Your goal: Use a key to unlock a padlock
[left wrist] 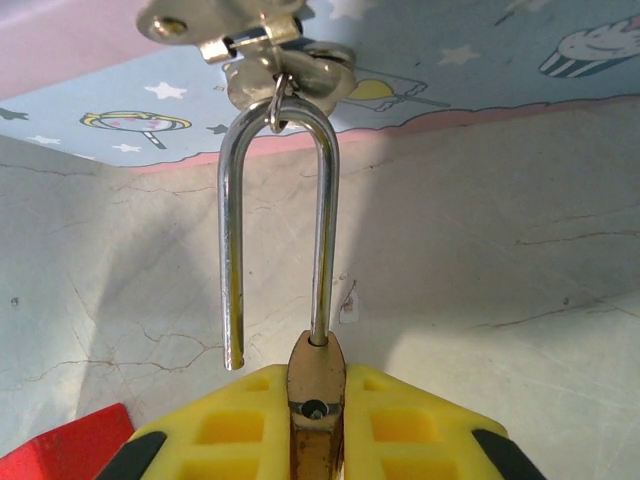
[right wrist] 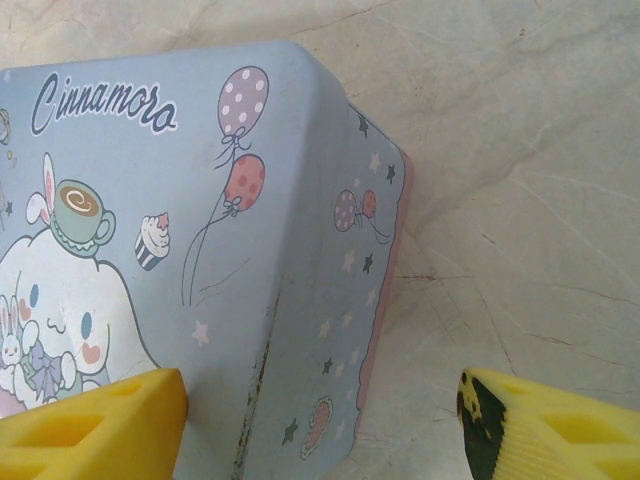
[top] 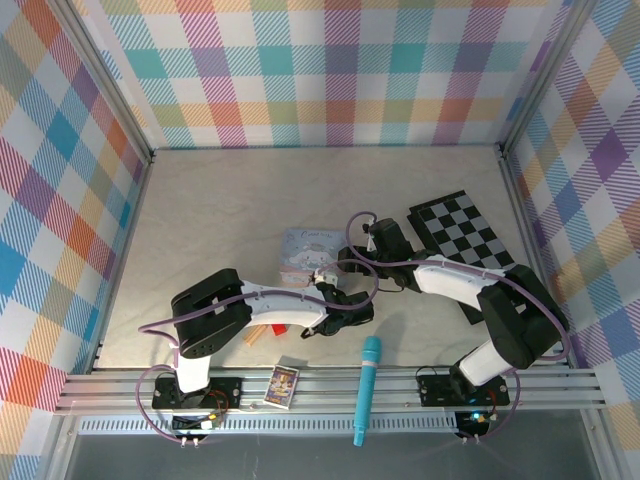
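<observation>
From the top, the left gripper [top: 348, 305] lay just in front of the tin [top: 310, 252], and the right gripper [top: 347, 262] sat at the tin's right side. A checkerboard [top: 462, 235] lay to the right on the table [top: 230, 210]. A red block [top: 278, 328] showed under the left arm, and a teal stick [top: 366, 392] and a card [top: 282, 385] lay near the front rail.

In the left wrist view, the left gripper [left wrist: 317, 440] was clamped on the padlock [left wrist: 317, 372], body pinched between the yellow fingers [left wrist: 240, 425]. The shackle [left wrist: 325, 220] stood open: one leg sat in the body, the other hung free beside it. A small ring at the shackle's bend joined it to the tin's metal latch.

In the right wrist view, the right gripper [right wrist: 320, 430] stood wide apart, holding nothing. One finger [right wrist: 100, 420] was in front of the tin [right wrist: 200, 200], the other over bare table.
</observation>
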